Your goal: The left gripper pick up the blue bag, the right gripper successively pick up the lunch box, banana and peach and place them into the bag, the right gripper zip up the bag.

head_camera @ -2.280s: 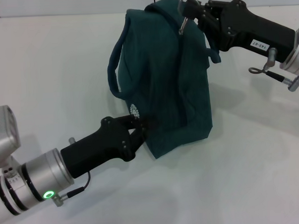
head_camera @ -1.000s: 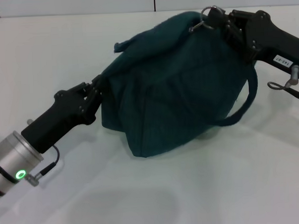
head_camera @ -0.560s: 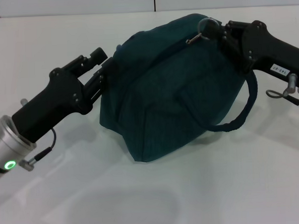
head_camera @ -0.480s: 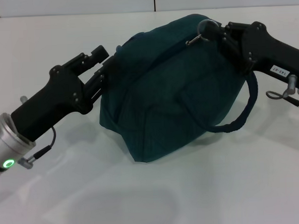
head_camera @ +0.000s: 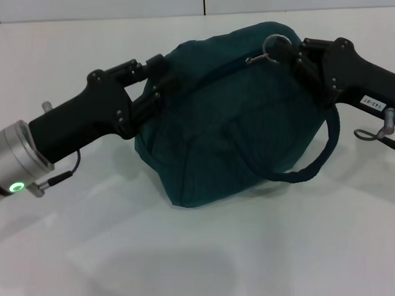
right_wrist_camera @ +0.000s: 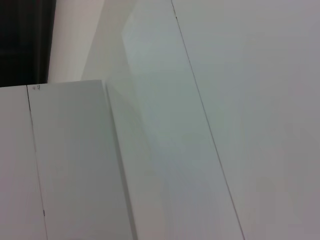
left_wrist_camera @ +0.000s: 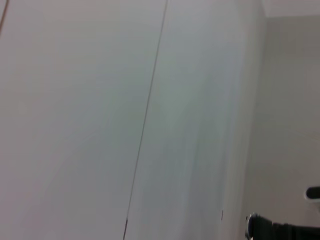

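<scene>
Left pincer [head_camera: 156, 81] part open at upper left edge of the dark teal fabric bag [head_camera: 229, 127]. Bag slumped on white bench [head_camera: 202, 252]. Right pincer [head_camera: 286, 49] at bag's upper right, closed on small metal zipper pull [head_camera: 258, 55]. Strap loop hangs right.

This looks like a plain lab or test room set up for robot trials. The work surface is a bare white table [head_camera: 209, 265] with a white panelled wall [head_camera: 112, 6] behind it, a thin seam [left_wrist_camera: 145, 125] running between panels. The wrist views show only more flat white panels [right_wrist_camera: 225, 100] and one dark gap [right_wrist_camera: 25, 40] in a corner.
</scene>
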